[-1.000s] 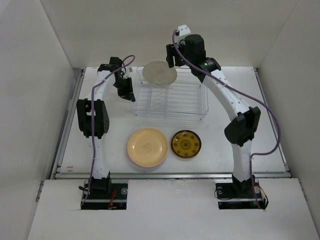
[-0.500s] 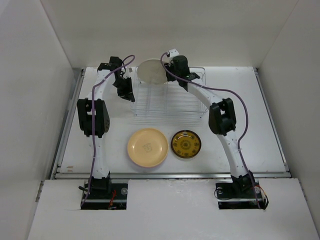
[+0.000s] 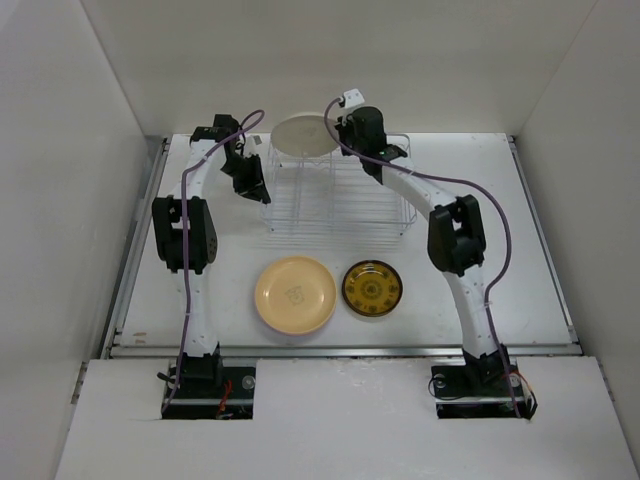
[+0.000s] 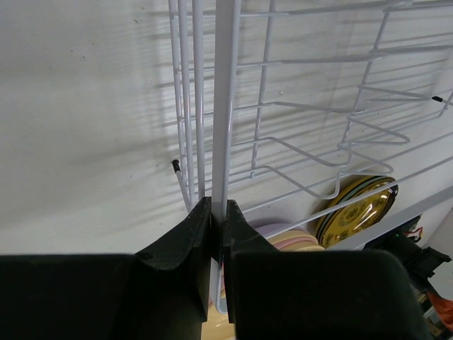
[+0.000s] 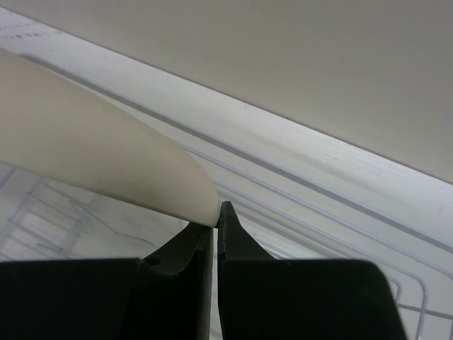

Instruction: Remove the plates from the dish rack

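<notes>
The wire dish rack [image 3: 340,200] stands at the back middle of the table. My left gripper [image 3: 260,188] is shut on the rack's left rim wire [image 4: 226,106], which runs up between the black fingers [image 4: 185,241]. A cream plate [image 3: 300,134] leans at the rack's back left, tilted well over. In the right wrist view its rim [image 5: 202,205] is pinched at the tips of my right gripper [image 5: 216,221], which is shut. From above, the right gripper [image 3: 343,132] sits at the plate's right edge.
A stack of plates with a yellow one on top [image 3: 295,294] lies in front of the rack, and an amber patterned plate [image 3: 372,287] lies right of it. Both show through the wires in the left wrist view, the stack [image 4: 283,237] and the amber plate [image 4: 357,212]. White walls enclose the table.
My right arm came down to the back of the rack and its jaws closed on the cream plate's rim. The plate has shifted left and toward the back wall. The left gripper stays on the rack.
</notes>
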`<state>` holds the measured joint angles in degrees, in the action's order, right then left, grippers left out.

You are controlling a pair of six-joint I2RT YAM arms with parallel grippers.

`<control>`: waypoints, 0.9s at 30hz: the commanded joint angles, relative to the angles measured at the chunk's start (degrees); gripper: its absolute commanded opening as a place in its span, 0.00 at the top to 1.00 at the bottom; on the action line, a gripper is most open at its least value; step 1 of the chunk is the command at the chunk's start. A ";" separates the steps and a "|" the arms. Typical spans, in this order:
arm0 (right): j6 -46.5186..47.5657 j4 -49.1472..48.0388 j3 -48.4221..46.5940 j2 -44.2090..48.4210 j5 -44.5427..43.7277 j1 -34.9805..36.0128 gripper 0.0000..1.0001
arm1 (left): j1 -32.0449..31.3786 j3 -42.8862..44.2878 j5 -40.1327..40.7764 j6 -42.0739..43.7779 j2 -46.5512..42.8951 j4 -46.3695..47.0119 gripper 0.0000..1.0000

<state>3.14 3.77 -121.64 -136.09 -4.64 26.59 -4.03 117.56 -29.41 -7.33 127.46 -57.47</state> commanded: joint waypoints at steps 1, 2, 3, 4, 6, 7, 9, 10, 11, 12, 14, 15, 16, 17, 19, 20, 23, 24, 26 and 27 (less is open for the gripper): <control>0.29 -4.30 -0.08 7.68 4.20 0.57 1.00 | 1.75 -1.01 2.43 -4.35 1.56 -3.08 1.00; 0.29 -4.30 0.70 9.08 4.21 0.57 1.00 | 1.75 -1.01 2.43 -4.36 1.56 -3.08 1.00; -0.23 -4.30 0.71 9.87 4.21 0.57 1.00 | 1.75 -1.01 1.90 -4.36 1.56 -3.08 1.00; -0.24 -3.78 1.49 10.66 4.21 0.57 1.00 | 1.75 -1.01 1.90 -4.36 1.56 -3.08 1.00; -0.24 -2.46 2.72 13.12 4.21 1.10 1.00 | 1.75 -1.01 1.90 -4.36 1.56 -3.08 1.00; -0.76 -1.93 3.25 14.09 4.21 1.10 1.00 | 1.75 -0.41 1.90 -4.36 1.56 -3.08 1.00; -0.76 0.18 5.27 17.16 2.72 1.10 1.00 | 1.75 0.82 1.90 -4.36 2.09 -3.08 1.00; -0.76 0.88 6.15 18.39 2.71 1.10 1.00 | 1.75 1.35 1.90 -4.36 2.09 -3.08 1.00; -1.29 1.67 7.03 19.62 1.93 1.10 1.00 | 1.75 1.97 1.90 -4.36 2.61 -3.08 1.00; -1.29 3.07 9.12 22.25 1.92 1.10 1.00 | 1.75 2.50 1.90 -4.36 2.62 -3.08 1.00; -1.29 3.09 12.12 25.07 2.88 1.10 1.00 | 1.75 3.90 1.90 -4.36 3.32 -3.69 1.00; -1.29 4.83 14.40 26.22 3.41 1.62 1.00 | 1.75 3.91 1.90 -4.36 3.32 -3.70 1.00; -1.29 6.06 15.38 28.58 3.41 1.62 1.00 | 1.75 4.52 1.90 -4.36 3.32 -3.70 1.00; -1.29 7.64 16.26 29.82 3.41 1.62 1.00 | 1.75 4.52 1.90 -4.36 3.32 -3.70 1.00; -1.82 11.67 19.93 34.11 3.41 2.76 1.00 | 2.27 5.04 2.43 -4.36 3.32 -3.70 1.00; -2.34 13.00 21.43 35.79 4.02 2.77 1.00 | 2.27 5.05 2.43 -4.36 3.84 -3.70 1.00; -3.14 18.62 27.41 41.77 6.05 5.92 1.00 | 2.80 5.05 2.43 -4.36 3.85 -3.70 1.00; -3.14 20.73 28.30 42.66 6.05 6.97 1.00 | 2.80 5.05 2.43 -4.36 3.85 -3.70 1.00; -3.14 29.74 28.83 42.66 8.93 10.39 1.00 | 3.32 5.05 1.82 -4.36 3.85 -3.70 1.00; -3.75 33.28 27.79 41.71 11.13 11.37 1.00 | 3.33 4.53 1.81 -4.36 3.85 -3.70 1.00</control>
<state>1.17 25.61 -93.47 -95.13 0.30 33.54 -3.51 121.30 -30.22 -7.53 129.69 -60.29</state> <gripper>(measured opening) 0.047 0.044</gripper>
